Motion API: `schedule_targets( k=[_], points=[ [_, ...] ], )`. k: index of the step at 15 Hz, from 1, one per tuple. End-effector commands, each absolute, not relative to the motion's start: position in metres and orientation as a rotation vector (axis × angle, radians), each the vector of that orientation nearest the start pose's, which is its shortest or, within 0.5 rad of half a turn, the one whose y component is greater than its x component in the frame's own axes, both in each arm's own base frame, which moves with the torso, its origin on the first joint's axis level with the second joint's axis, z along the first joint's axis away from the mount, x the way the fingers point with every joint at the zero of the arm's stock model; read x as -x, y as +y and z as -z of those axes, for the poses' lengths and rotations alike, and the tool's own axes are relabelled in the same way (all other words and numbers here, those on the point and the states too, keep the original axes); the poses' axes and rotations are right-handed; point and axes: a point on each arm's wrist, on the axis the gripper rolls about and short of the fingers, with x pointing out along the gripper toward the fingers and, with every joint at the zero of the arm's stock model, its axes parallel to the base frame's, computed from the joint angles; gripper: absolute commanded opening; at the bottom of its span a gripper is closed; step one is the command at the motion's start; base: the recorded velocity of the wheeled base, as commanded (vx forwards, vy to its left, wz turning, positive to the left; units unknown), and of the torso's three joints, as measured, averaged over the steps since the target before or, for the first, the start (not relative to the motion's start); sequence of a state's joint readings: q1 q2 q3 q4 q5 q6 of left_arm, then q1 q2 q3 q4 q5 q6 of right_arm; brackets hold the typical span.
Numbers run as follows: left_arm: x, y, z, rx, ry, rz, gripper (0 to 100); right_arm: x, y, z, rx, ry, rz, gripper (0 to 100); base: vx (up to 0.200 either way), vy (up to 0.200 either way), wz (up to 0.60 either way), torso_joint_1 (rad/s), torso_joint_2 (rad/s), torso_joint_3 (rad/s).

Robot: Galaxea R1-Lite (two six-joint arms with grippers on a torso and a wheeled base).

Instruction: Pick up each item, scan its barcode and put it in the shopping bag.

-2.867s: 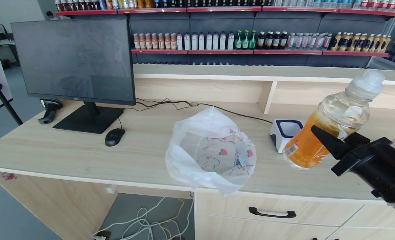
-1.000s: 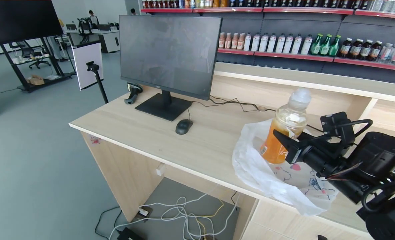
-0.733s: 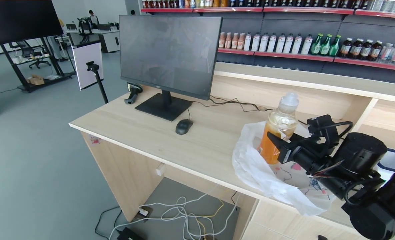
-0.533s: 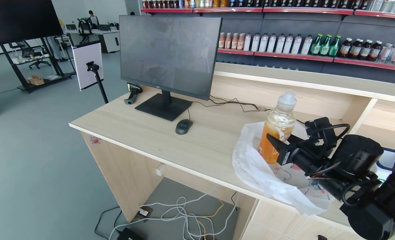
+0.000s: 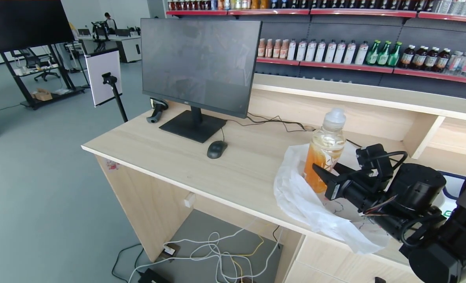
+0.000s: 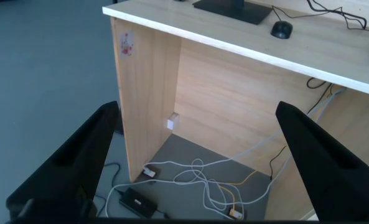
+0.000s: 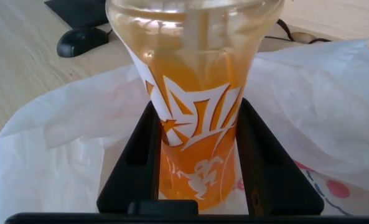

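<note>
**Inspector:** Left side first?
**Onlooker:** The left gripper (image 6: 196, 143) hangs beside the desk (image 6: 150, 93), fingers spread wide, nothing between them.
**Inspector:** Any change from half a second ago?
**Onlooker:** The orange drink bottle (image 5: 325, 149) has shifted slightly left and stands straighter. The right gripper (image 5: 326, 169) has sunk a little with it.
**Inspector:** Its grip?
**Onlooker:** It is clamped on the bottle's lower body, one finger on each side. The bottle's base sits in the mouth of the shopping bag (image 5: 299, 196).
</note>
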State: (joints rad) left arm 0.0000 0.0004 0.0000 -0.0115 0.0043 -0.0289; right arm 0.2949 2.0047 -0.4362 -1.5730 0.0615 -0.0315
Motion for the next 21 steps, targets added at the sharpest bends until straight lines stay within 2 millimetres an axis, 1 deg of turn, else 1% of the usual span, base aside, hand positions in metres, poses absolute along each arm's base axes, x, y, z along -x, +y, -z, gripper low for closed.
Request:
schedule_targets(
  k=[1, 5, 6, 8, 10, 13, 15, 16, 17, 18, 19, 21],
  points=[
    [0.023, 0.000, -0.077, 0.029, -0.011, -0.004, 100, -0.291, 0.090, -0.096, 0.033, 0.000, -0.357, 0, 0.000, 0.000, 0.00, 0.000, 0.00, 0.000],
    [0.023, 0.000, -0.077, 0.029, -0.012, -0.004, 100, -0.287, 0.089, -0.093, 0.034, 0.016, -0.358, 0, 0.000, 0.000, 0.00, 0.000, 0.00, 0.000],
    [0.023, 0.000, -0.077, 0.029, -0.012, -0.004, 100, -0.285, 0.088, -0.092, 0.030, 0.027, -0.359, 100, 0.000, 0.000, 0.00, 0.000, 0.00, 0.000],
    [0.023, 0.000, -0.077, 0.029, -0.012, -0.004, 100, -0.284, 0.088, -0.092, 0.010, 0.030, -0.357, 100, 0.000, 0.000, 0.00, 0.000, 0.00, 0.000],
    [0.023, 0.000, -0.077, 0.029, -0.012, -0.004, 100, -0.280, 0.087, -0.095, 0.031, 0.026, -0.358, 100, 0.000, 0.000, 0.00, 0.000, 0.00, 0.000],
    [0.023, 0.000, -0.077, 0.029, -0.012, -0.004, 100, -0.277, 0.085, -0.103, 0.025, 0.000, -0.354, 100, 0.000, 0.000, 0.00, 0.000, 0.00, 0.000],
    [0.023, 0.000, -0.077, 0.029, -0.012, -0.004, 100, -0.272, 0.077, -0.110, 0.024, -0.020, -0.331, 100, 0.000, 0.000, 0.00, 0.000, 0.00, 0.000],
    [0.023, 0.000, -0.077, 0.029, -0.012, -0.004, 100, -0.271, 0.076, -0.112, 0.024, -0.024, -0.330, 100, 0.000, 0.000, 0.00, 0.000, 0.00, 0.000],
    [0.023, 0.000, -0.077, 0.029, -0.012, -0.004, 100, -0.268, 0.075, -0.119, 0.020, -0.048, -0.328, 100, 0.000, 0.000, 0.00, 0.000, 0.00, 0.000],
    [0.023, 0.000, -0.077, 0.029, -0.012, -0.004, 100, -0.268, 0.075, -0.119, 0.020, -0.048, -0.328, 100, 0.000, 0.000, 0.00, 0.000, 0.00, 0.000],
    [0.023, 0.000, -0.077, 0.029, -0.012, -0.004, 100, -0.263, 0.073, -0.126, 0.016, -0.071, -0.327, 100, 0.000, 0.000, 0.00, 0.000, 0.00, 0.000],
    [0.023, 0.000, -0.077, 0.031, -0.011, -0.006, 100, -0.257, 0.072, -0.129, 0.015, -0.079, -0.327, 100, 0.000, 0.000, 0.00, 0.000, 0.00, 0.000]
  ],
)
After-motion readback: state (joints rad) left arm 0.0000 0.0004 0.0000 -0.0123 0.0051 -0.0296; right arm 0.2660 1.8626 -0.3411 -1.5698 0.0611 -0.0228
